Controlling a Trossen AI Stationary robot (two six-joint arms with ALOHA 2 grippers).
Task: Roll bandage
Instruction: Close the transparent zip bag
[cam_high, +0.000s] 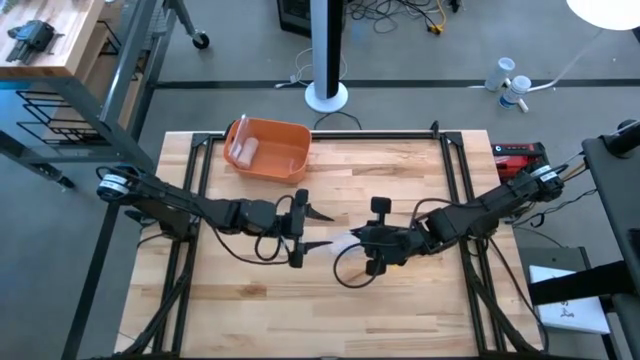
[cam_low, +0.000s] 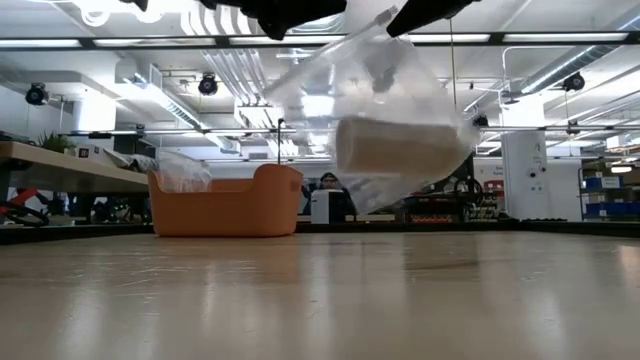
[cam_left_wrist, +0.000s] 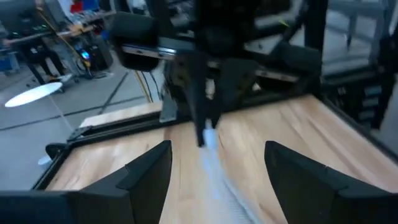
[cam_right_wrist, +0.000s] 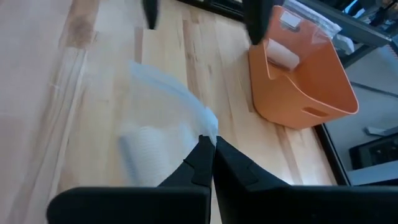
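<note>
Near the orange bin (cam_high: 268, 148), the right gripper (cam_right_wrist: 210, 144) pinches a clear bag (cam_low: 385, 110) holding the bandage roll (cam_low: 400, 147) aloft; the left gripper (cam_high: 300, 229) waits spread. A thin pinch could slip, dropping it.

The bandage roll (cam_low: 405, 146) is a pale, off-white cylinder lying on its side inside a clear plastic bag (cam_low: 375, 100). In the low view it hangs in the upper middle of the frame, clear of the bench (cam_low: 320, 300), the bag crumpled and bulging round it. From above, the bag (cam_high: 343, 243) shows as a faint whitish patch at the centre of the frame. In the right wrist view the roll (cam_right_wrist: 146, 149) sits at the lower left, its ribbed surface blurred through the plastic, with the bag's edge (cam_right_wrist: 208, 127) pinched by the right gripper (cam_right_wrist: 210, 148).
</note>
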